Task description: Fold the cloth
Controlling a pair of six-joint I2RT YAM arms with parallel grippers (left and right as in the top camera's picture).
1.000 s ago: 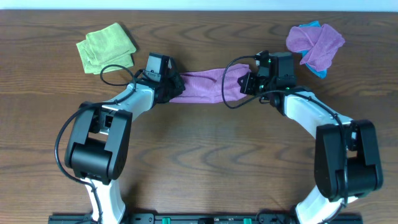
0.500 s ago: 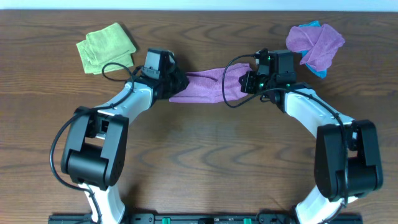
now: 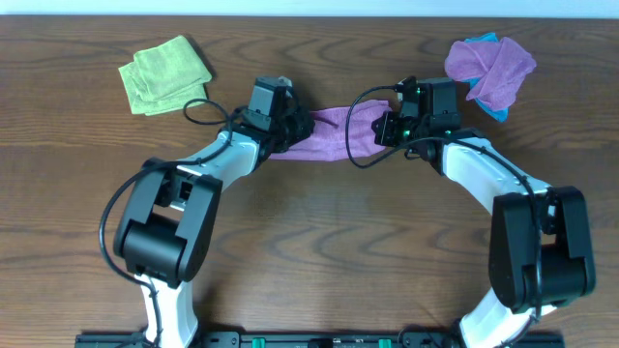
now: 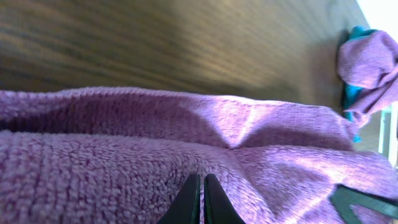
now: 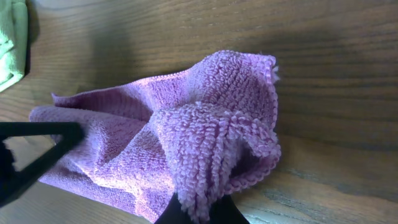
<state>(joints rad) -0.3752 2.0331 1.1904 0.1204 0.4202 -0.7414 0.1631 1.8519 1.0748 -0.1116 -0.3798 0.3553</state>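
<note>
A purple cloth (image 3: pixel 334 132) lies bunched on the wooden table between my two grippers. My left gripper (image 3: pixel 298 128) is shut on its left end; in the left wrist view the fingertips (image 4: pixel 202 186) are pinched together over the purple cloth (image 4: pixel 124 168). My right gripper (image 3: pixel 385 130) is shut on its right end; in the right wrist view the cloth (image 5: pixel 205 143) is folded over and drapes onto the dark fingers (image 5: pixel 199 214).
A folded green cloth (image 3: pixel 164 73) lies at the back left. A crumpled purple cloth over a blue one (image 3: pixel 490 70) lies at the back right, also in the left wrist view (image 4: pixel 370 65). The green cloth's edge shows in the right wrist view (image 5: pixel 11 43).
My left gripper has moved right with its end of the cloth, toward the right gripper, so the cloth is shorter and more bunched. The right arm has barely moved.
</note>
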